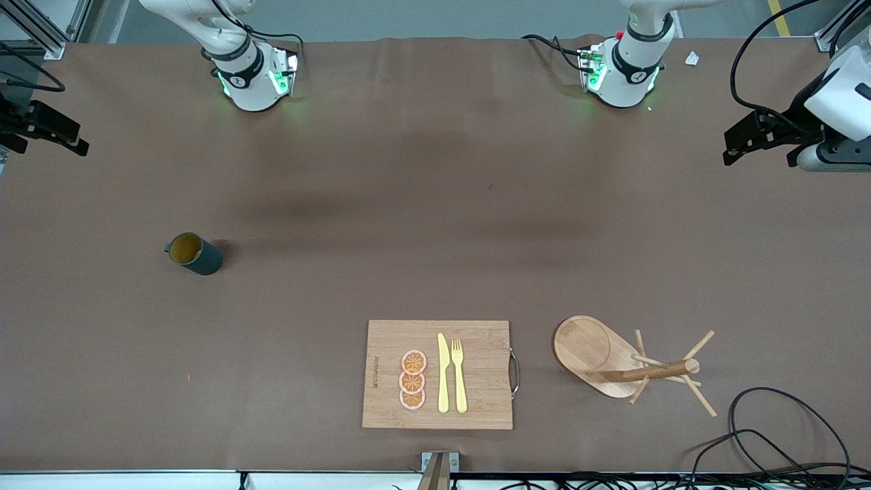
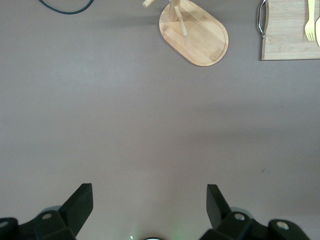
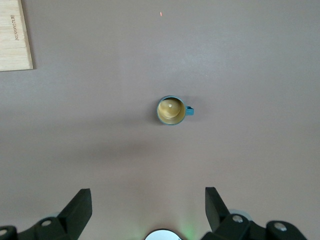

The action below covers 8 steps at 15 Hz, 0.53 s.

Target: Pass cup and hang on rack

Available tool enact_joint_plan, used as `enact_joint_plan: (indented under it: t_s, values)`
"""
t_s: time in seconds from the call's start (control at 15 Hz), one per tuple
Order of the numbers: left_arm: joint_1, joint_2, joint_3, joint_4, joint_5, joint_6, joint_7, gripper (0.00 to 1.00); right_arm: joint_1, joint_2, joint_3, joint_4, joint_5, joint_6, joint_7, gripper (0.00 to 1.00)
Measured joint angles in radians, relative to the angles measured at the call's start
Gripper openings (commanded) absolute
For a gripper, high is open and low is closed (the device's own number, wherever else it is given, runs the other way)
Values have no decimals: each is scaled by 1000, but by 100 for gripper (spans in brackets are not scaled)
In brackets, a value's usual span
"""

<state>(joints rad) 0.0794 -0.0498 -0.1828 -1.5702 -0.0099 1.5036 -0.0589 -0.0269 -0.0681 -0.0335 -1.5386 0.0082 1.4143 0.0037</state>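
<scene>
Not started: nothing picked, passed or hung.
Cup [image 1: 194, 253] upright on bench, rack [image 1: 629, 364] bare; my left pincer [image 2: 150, 205] and right pincer [image 3: 148, 205] both wide open, empty, high over bench.

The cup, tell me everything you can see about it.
The cup is a small cylindrical mug, dark teal-green outside, mustard-yellow inside, with a small dark handle on one side. It stands upright and looks empty, alone on the brown table toward the right arm's end, farther from the front camera than the cutting board. Nothing touches it.

White Franka arms with black joint bands, green-lit bases, black cables, black two-finger claws.
</scene>
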Motion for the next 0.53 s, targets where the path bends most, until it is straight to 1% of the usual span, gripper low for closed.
enact_joint_plan:
  t_s: [0.53]
  values:
    - [1,1,1,18,0,-25,0,100,0,0,1,0,0,0,-1,100]
